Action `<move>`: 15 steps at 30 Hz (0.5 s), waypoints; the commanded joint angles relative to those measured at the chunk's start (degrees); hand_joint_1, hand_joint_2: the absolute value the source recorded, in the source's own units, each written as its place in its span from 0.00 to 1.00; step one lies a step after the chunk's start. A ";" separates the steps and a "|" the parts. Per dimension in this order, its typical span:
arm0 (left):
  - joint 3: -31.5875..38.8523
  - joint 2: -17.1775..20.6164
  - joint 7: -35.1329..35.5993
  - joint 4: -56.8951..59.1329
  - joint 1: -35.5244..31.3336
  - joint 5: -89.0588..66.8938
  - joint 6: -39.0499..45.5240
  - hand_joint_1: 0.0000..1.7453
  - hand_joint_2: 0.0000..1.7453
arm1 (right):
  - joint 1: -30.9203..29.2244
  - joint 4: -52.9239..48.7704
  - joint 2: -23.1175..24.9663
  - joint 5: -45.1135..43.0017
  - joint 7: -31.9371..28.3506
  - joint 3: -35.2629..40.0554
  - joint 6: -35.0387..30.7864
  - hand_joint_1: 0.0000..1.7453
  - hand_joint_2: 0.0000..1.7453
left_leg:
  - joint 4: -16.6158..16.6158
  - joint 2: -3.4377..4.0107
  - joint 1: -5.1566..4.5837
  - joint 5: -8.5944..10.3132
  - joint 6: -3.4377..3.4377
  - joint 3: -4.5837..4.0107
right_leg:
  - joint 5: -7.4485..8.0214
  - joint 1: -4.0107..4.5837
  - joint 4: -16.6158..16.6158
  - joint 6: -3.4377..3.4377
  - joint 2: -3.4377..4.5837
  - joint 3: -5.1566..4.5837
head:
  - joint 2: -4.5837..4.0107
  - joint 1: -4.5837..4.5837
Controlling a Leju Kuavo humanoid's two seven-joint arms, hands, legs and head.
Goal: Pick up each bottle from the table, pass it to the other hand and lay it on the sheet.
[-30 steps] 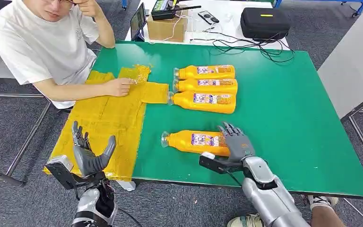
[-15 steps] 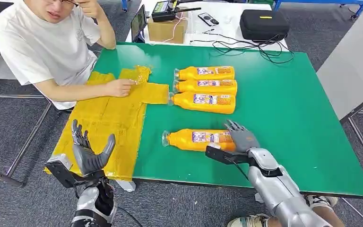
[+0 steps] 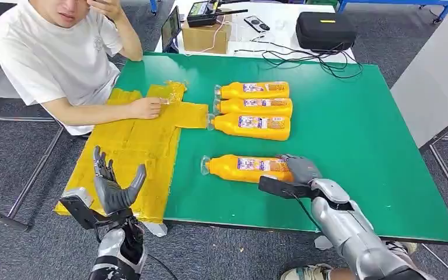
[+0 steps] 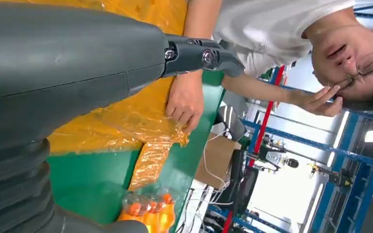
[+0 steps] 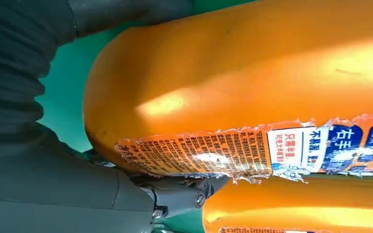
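The nearest orange bottle [image 3: 245, 168] lies on its side on the green table [image 3: 356, 134], cap pointing toward the yellow sheet [image 3: 128, 151]. My right hand [image 3: 300, 169] grips its base end, fingers curled over the top. Up close, the right wrist view has the bottle [image 5: 252, 87] between a finger and the thumb [image 5: 175, 194]. Three more orange bottles [image 3: 254, 90], [image 3: 255, 107], [image 3: 251, 126] lie side by side farther back. My left hand [image 3: 114, 189] is raised over the sheet's near edge, open and holding nothing.
A person in a white shirt sits at the table's left, one hand [image 3: 147, 107] pressing the sheet's far part. Behind the green table stand a cardboard box [image 3: 205, 35], a black case [image 3: 325, 28] and cables. A grey panel [image 3: 437, 76] stands at the right.
My right hand's fingers, spread over the bottle's base a second ago, have curled down around it. The bottle has shifted slightly away from me. The left hand has barely moved.
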 commanded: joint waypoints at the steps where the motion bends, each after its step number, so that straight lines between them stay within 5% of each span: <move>1: -0.53 0.48 0.30 3.04 -1.24 0.72 -0.84 0.00 1.00 | 2.29 8.09 1.01 -4.15 -4.27 -1.90 4.28 1.00 1.00 | -0.07 -0.11 0.05 -0.03 -0.04 0.18 | -0.06 0.06 -0.10 -0.08 -0.13 0.23 | 0.00 -0.02; 7: -0.43 0.41 0.30 2.87 -1.02 0.63 -0.97 0.00 1.00 | 3.13 7.60 1.01 -5.86 -6.34 -2.63 5.11 1.00 1.00 | -0.06 -0.05 0.07 -0.04 -0.04 0.18 | -0.03 0.08 -0.12 -0.08 -0.08 0.21 | 0.00 0.00; 9: -1.07 0.44 0.30 2.83 -1.09 0.02 -1.73 0.00 1.00 | 5.74 5.09 0.73 -14.39 -14.78 -6.70 9.11 1.00 1.00 | -0.11 -0.05 0.09 -0.04 -0.06 0.27 | -0.03 0.10 -0.17 -0.11 -0.11 0.30 | 0.00 -0.04; 15: 0.13 0.00 0.30 -0.36 0.70 2.46 -5.05 0.00 1.00 | 11.75 -6.08 7.36 -32.69 -20.39 -18.23 5.01 1.00 1.00 | -0.13 0.05 0.10 -0.09 -0.10 0.38 | -0.09 0.13 -0.17 -0.20 -0.11 0.38 | 0.00 0.00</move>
